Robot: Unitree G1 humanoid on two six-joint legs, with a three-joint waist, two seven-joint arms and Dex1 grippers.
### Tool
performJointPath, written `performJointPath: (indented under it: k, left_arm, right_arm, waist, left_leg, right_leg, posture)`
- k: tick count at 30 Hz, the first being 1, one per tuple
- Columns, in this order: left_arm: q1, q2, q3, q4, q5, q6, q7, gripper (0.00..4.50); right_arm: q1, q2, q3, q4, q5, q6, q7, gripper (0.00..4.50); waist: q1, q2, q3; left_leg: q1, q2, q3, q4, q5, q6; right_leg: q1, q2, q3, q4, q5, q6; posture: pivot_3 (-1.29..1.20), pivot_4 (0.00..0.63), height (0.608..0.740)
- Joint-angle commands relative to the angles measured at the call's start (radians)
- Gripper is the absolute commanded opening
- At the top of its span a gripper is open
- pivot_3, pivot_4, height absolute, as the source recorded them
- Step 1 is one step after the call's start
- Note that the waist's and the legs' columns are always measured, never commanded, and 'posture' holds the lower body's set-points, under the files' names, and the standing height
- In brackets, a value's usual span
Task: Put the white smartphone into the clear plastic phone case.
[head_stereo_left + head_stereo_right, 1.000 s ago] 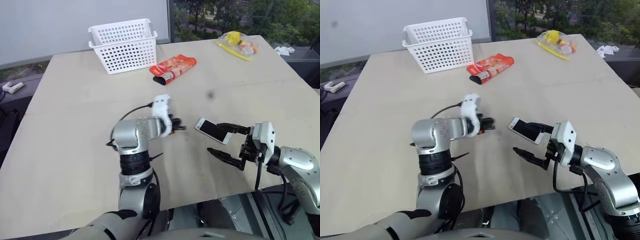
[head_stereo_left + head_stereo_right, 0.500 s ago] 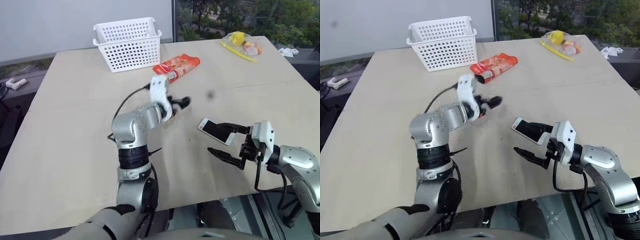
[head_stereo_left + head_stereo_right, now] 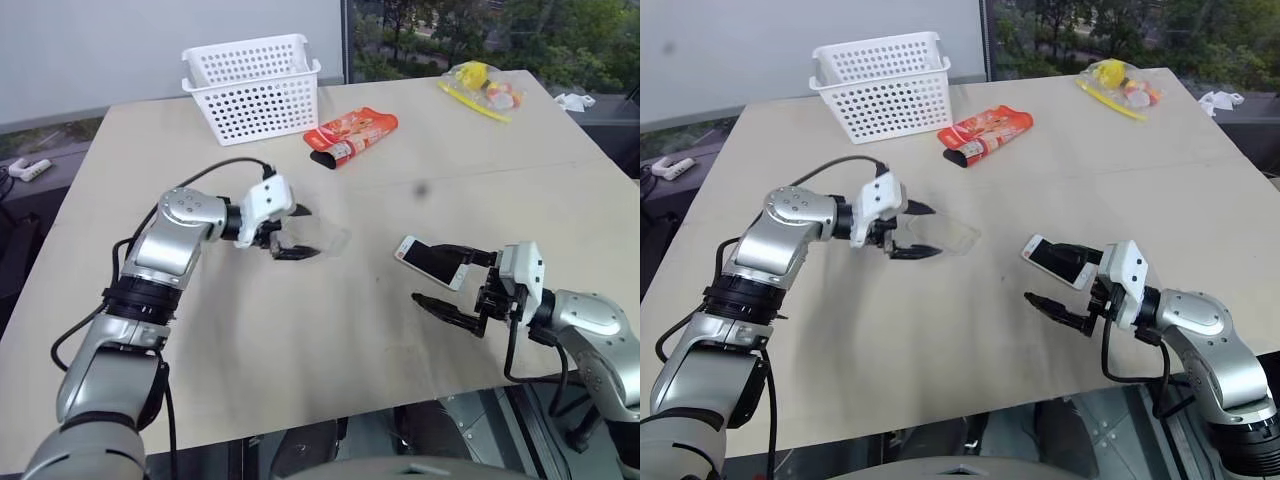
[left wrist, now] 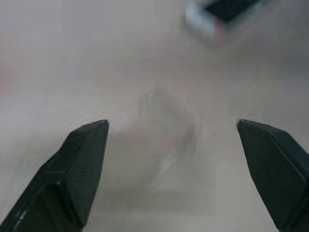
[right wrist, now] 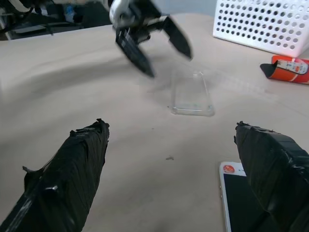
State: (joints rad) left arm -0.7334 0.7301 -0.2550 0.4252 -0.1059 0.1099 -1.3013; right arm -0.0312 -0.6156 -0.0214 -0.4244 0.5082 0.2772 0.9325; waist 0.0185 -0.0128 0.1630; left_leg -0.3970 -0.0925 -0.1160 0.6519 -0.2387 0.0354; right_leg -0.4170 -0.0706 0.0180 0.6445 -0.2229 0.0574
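**Both grippers wide open, phone and case lying apart on the table**

Starting with the containers: the white perforated basket (image 3: 255,85) at the far side of the table (image 3: 150,330) shows nothing inside it from this angle. The clear plastic phone case (image 3: 945,237) lies flat and holds nothing, its open side up as far as the right wrist view lets me tell.

The left gripper (image 3: 908,232) has its jaws spread wide, gripping nothing. The case sits just ahead of its fingertips, its near end between the two tips in the head views; whether they touch it I cannot tell. The case's long axis runs roughly along the gripper's own pointing line, away from the fingers toward the phone.

The right gripper (image 3: 458,279) stands fully open too, hands empty. The white smartphone (image 3: 431,260) lies screen up on the table right by its far finger, the finger's tip over the phone's near end. Its long axis slants across the table, the far end pointing toward the case. Phone and case lie well apart.

Beyond them, a red snack packet (image 3: 349,136) and a clear bag of yellow items (image 3: 478,87).
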Motion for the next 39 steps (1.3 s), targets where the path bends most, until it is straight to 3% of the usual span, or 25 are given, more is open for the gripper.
performJointPath:
  k: [1, 7, 8, 12, 13, 14, 15, 16, 19, 23, 26, 29, 33, 38, 39]
  left_arm:
    - [-0.11, -0.031, -0.034, 0.245, 0.069, -0.22, -0.082, 4.35]
    - [-0.274, -0.135, -0.086, 0.622, 0.21, -0.418, -0.03, 4.35]
    - [-0.286, -0.15, -0.091, 0.654, 0.226, -0.435, -0.029, 4.13]
    - [-0.305, -0.179, -0.097, 0.716, 0.258, -0.47, -0.082, 2.59]
    - [-0.306, -0.181, -0.095, 0.721, 0.259, -0.47, -0.098, 2.48]
    - [-0.304, -0.181, -0.094, 0.72, 0.259, -0.466, -0.119, 1.79]
    - [-0.3, -0.179, -0.094, 0.716, 0.259, -0.461, -0.141, 1.39]
    - [-0.293, -0.174, -0.095, 0.703, 0.258, -0.454, -0.167, 1.21]
    - [-0.25, -0.155, -0.092, 0.605, 0.223, -0.365, -0.275, 0.02]
    - [-0.095, -0.156, -0.039, 0.248, 0.103, -0.081, -0.284, 0.02]
    - [0.089, -0.109, -0.039, -0.159, 0.029, 0.22, -0.263, 0.02]
    - [0.197, -0.098, -0.024, -0.453, -0.042, 0.512, -0.174, 0.02]
    - [0.264, -0.146, -0.023, -0.699, -0.113, 0.84, -0.011, 0.02]
    - [0.305, -0.145, -0.052, -0.778, -0.119, 0.829, 0.092, 0.02]
    - [0.304, -0.15, -0.048, -0.778, -0.126, 0.821, 0.107, 0.27]
  right_arm:
    - [-0.019, -0.001, -0.007, -0.006, 0.0, -0.023, 0.009, 4.5]
    - [-0.021, -0.004, -0.009, -0.008, 0.0, -0.025, 0.005, 4.5]
    - [-0.014, -0.004, -0.01, -0.015, 0.0, -0.022, 0.002, 4.5]
    - [0.016, -0.037, -0.015, -0.03, -0.018, 0.008, -0.006, 4.5]
    - [0.021, -0.048, -0.016, -0.028, -0.026, 0.012, -0.007, 4.5]
    - [0.026, -0.06, -0.017, -0.025, -0.032, 0.017, -0.005, 4.5]
    - [0.031, -0.069, -0.017, -0.024, -0.034, 0.024, -0.006, 4.5]
    - [0.036, -0.075, -0.019, -0.023, -0.037, 0.026, -0.007, 4.5]
    - [0.039, -0.078, -0.019, -0.029, -0.031, 0.033, -0.013, 4.5]
    - [0.045, -0.072, -0.023, -0.04, -0.019, 0.034, -0.023, 4.5]
    - [0.039, -0.071, -0.036, -0.037, -0.006, 0.034, -0.023, 4.5]
    - [0.031, -0.074, -0.048, -0.025, 0.003, 0.034, -0.018, 4.5]
    - [0.014, -0.073, -0.041, -0.004, -0.007, 0.027, -0.01, 4.5]
    - [-0.007, -0.075, -0.029, 0.034, -0.053, 0.026, -0.032, 4.5]
    - [-0.013, -0.076, -0.021, 0.049, -0.073, 0.041, -0.051, 4.5]
  waist:
    - [0.003, -0.001, 0.0]
    - [-0.003, -0.001, 0.0]
    - [-0.003, -0.001, 0.0]
    - [-0.001, -0.001, 0.0]
    - [-0.001, -0.001, 0.0]
    - [-0.001, -0.001, 0.0]
    - [-0.003, -0.001, 0.0]
    - [-0.004, 0.0, 0.0]
    - [-0.009, -0.001, 0.0]
    - [-0.03, 0.0, -0.001]
    - [-0.033, 0.0, -0.001]
    - [-0.03, 0.0, 0.0]
    - [-0.021, 0.001, 0.001]
    - [-0.027, 0.001, 0.001]
    - [-0.027, 0.001, 0.001]
  left_leg:
    - [-0.001, 0.0, -0.001, 0.0, 0.0, 0.0]
    - [-0.002, -0.001, -0.002, 0.001, 0.0, 0.001]
    - [-0.002, -0.002, -0.002, 0.001, 0.0, 0.001]
    - [0.0, -0.002, -0.003, 0.002, -0.002, 0.005]
    - [0.001, -0.003, -0.003, 0.002, -0.002, 0.005]
    - [0.002, -0.004, -0.004, 0.003, -0.002, 0.005]
    - [0.002, -0.004, -0.004, 0.004, -0.002, 0.006]
    - [0.002, -0.004, -0.004, 0.005, -0.002, 0.006]
    - [0.002, -0.004, -0.003, 0.008, -0.002, 0.006]
    - [0.002, -0.004, -0.003, 0.008, -0.003, 0.007]
    - [0.0, -0.003, -0.003, 0.008, -0.003, 0.007]
    - [-0.001, -0.002, -0.003, 0.007, -0.004, 0.007]
    - [-0.001, -0.002, -0.005, 0.007, -0.004, 0.008]
    - [0.003, -0.001, -0.004, 0.008, -0.004, 0.007]
    - [0.003, -0.001, -0.004, 0.008, -0.003, 0.007]
  right_leg:
    - [0.0, 0.0, -0.001, 0.0, 0.0, 0.0]
    - [0.0, 0.0, -0.006, 0.0, 0.0, 0.001]
    - [0.0, 0.0, -0.006, 0.001, 0.0, 0.001]
    - [0.002, 0.001, -0.007, 0.003, 0.0, 0.001]
    - [0.003, 0.002, -0.008, 0.003, 0.0, 0.001]
    - [0.004, 0.002, -0.009, 0.003, 0.0, 0.002]
    - [0.004, 0.002, -0.009, 0.003, 0.0, 0.002]
    - [0.004, 0.002, -0.008, 0.004, 0.001, 0.002]
    - [0.004, 0.002, -0.008, 0.006, 0.001, 0.003]
    - [0.003, 0.001, -0.006, 0.009, 0.0, 0.004]
    - [0.002, -0.001, -0.002, 0.008, -0.001, 0.004]
    - [0.001, -0.001, -0.001, 0.007, -0.001, 0.004]
    - [0.002, -0.001, -0.002, 0.007, -0.001, 0.004]
    - [0.004, 0.0, -0.002, 0.008, -0.001, 0.004]
    - [0.004, 0.0, -0.002, 0.008, -0.001, 0.004]
  posture:
    - [0.0, 0.15, 0.74]
    - [0.0, 0.15, 0.74]
    - [0.0, 0.15, 0.74]
    - [0.0, 0.15, 0.74]
    - [0.0, 0.15, 0.74]
    - [0.0, 0.15, 0.74]
    - [0.0, 0.15, 0.74]
    - [0.0, 0.15, 0.74]
    - [0.0, 0.15, 0.74]
    - [0.0, 0.15, 0.74]
    - [0.0, 0.15, 0.74]
    - [0.0, 0.15, 0.74]
    - [0.0, 0.15, 0.74]
    - [0.0, 0.15, 0.74]
    - [0.0, 0.15, 0.74]
